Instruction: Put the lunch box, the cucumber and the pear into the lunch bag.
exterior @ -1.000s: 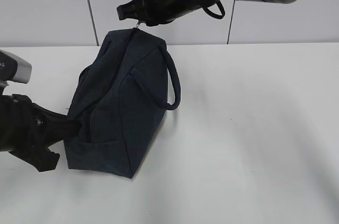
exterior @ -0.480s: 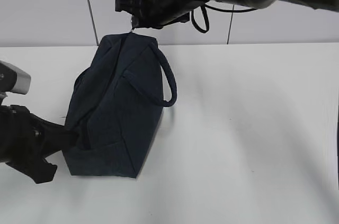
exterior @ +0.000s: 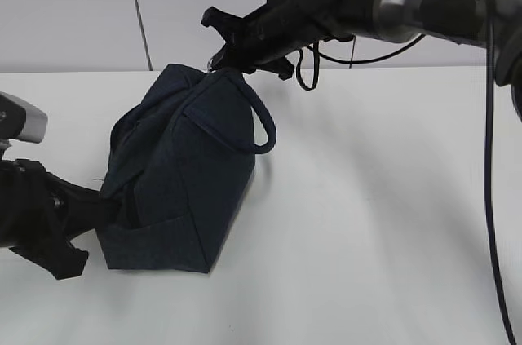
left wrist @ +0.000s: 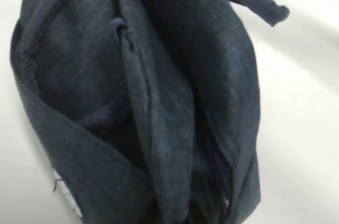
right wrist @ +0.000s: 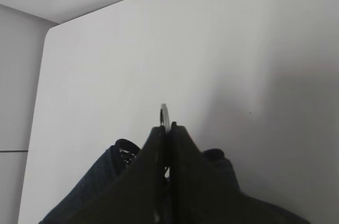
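The lunch bag (exterior: 181, 174) sits on the white table (exterior: 383, 198), leaning over so its top corner points up and back toward the wall (exterior: 73, 11). Its loop handle (exterior: 259, 121) hangs off the side away from the left arm.

The right arm comes in from beyond the bag's handle side, stretched nearly level above the table, wrist angled down to the bag's top corner. The right gripper (exterior: 222, 53) is clenched on the metal ring pull (right wrist: 164, 115) there (in the right wrist view the two fingers (right wrist: 183, 155) are pressed together with the ring poking out between them).

The left arm lies low at the bag's lower end, reaching in level with the table. The left gripper (exterior: 110, 206) touches the fabric at that end; whether it is pinching the cloth I cannot tell. Its wrist camera sees only folded navy fabric (left wrist: 148, 102) close up.
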`<action>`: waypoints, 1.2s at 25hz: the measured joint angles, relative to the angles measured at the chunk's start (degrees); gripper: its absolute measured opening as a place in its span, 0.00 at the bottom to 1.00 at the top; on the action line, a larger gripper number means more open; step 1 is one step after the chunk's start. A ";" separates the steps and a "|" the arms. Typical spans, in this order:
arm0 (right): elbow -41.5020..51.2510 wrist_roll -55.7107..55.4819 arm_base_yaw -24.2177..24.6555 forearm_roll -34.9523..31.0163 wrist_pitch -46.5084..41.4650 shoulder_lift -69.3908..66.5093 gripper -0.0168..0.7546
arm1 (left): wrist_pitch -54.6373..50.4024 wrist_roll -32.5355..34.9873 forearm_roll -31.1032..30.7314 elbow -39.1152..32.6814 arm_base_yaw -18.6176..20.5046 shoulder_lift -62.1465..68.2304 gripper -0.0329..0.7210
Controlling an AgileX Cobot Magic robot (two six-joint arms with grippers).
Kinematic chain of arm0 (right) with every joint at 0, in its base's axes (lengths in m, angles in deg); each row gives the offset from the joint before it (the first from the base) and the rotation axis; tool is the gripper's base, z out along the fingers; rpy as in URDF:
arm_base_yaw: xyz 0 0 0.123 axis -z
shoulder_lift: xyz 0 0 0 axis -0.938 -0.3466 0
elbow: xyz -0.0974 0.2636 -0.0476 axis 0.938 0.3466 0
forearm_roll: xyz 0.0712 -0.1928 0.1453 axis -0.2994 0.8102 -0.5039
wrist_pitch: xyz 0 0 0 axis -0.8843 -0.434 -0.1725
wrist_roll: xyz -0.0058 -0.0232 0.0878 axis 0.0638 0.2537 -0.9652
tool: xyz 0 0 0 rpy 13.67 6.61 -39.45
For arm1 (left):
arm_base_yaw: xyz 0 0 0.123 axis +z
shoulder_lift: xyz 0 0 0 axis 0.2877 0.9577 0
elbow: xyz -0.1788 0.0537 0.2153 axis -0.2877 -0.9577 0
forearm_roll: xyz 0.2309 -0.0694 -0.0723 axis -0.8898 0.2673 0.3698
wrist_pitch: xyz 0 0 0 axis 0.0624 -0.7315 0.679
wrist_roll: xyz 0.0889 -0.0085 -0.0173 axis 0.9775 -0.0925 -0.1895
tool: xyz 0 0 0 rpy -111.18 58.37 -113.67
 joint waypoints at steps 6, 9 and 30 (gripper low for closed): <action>-0.41 21.96 0.76 -18.82 -0.96 -1.27 0.02 | 0.25 0.00 0.00 -0.06 0.00 0.00 0.06; -1.37 28.71 0.84 -22.45 -1.60 -1.40 0.02 | 0.16 0.00 0.00 -0.06 0.00 0.00 0.09; -2.49 31.43 1.92 -22.62 -2.55 -1.39 0.02 | 0.11 -5.93 0.00 11.39 0.00 -0.12 0.63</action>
